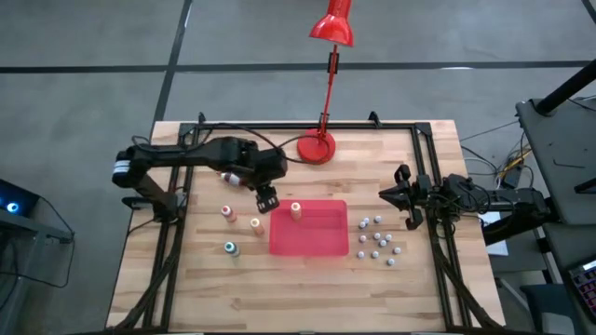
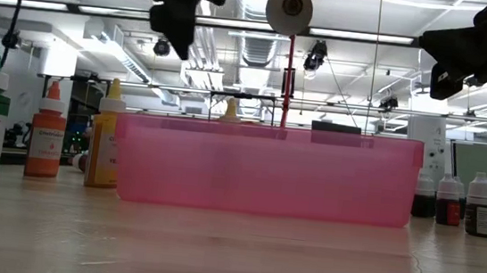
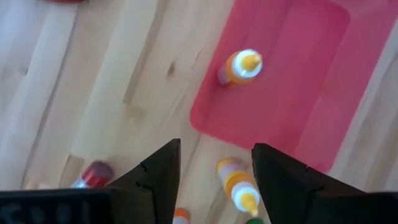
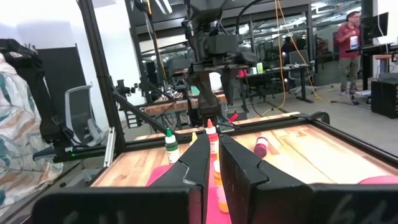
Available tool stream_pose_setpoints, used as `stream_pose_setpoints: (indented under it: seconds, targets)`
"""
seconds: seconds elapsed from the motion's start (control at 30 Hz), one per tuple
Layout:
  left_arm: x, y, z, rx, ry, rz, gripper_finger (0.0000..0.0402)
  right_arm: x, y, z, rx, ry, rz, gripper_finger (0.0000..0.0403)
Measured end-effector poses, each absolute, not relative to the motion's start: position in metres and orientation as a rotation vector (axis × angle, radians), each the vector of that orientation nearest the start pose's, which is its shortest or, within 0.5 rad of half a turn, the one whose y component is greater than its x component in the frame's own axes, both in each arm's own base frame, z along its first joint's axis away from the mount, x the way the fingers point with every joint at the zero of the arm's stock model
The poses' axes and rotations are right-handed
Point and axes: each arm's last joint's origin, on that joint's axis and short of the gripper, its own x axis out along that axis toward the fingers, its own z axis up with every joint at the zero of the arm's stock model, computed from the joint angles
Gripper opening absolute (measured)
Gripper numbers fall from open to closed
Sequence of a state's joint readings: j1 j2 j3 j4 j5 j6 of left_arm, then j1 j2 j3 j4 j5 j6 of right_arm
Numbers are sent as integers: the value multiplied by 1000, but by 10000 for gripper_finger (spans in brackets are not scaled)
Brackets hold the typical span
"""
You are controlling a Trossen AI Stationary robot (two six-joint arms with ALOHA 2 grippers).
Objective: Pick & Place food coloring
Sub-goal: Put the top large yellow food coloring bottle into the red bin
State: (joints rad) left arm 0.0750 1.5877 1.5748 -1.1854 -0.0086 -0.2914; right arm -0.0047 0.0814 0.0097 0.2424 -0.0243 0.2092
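The food coloring bottles are small and colourful with coloured caps. One yellow-capped bottle [image 1: 296, 210] [image 3: 241, 66] stands on its base inside the red tray [image 1: 321, 244]. Left of the tray, a red-capped [image 1: 227, 211], a yellow-capped [image 1: 256, 223] and a green-capped bottle [image 1: 231, 247] stand on the table. Another red-capped bottle [image 3: 93, 175] lies on its side. My left gripper [image 1: 267, 198] [image 3: 214, 167] hovers open above the table by the tray's far-left corner, near the yellow-capped bottle [image 3: 239, 186] on the table. My right gripper [image 1: 400, 197] [image 4: 214, 163] waits shut at the table's right side.
A cluster of small white-capped dark bottles [image 1: 377, 238] [image 2: 453, 198] stands right of the tray. A red desk lamp has its base [image 1: 317, 147] at the table's far edge. A black frame rail [image 1: 307, 125] runs around the table. Bare wood lies along the near edge.
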Motion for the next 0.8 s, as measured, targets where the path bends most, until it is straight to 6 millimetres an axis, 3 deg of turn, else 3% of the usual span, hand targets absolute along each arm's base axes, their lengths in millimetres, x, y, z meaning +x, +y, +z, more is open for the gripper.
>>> stream_pose_setpoints:
  seconds: [0.27, 0.5, 0.8]
  targets:
    - [334, 21, 326, -215, 1213, 138, 170, 101, 0, 184, 206, -168, 38, 29]
    - [354, 11, 305, -150, 1282, 65, 170, 101, 0, 184, 206, -168, 39, 29]
    - [368, 4, 290, -130, 1293, 44, 170, 101, 0, 184, 206, -167, 39, 29]
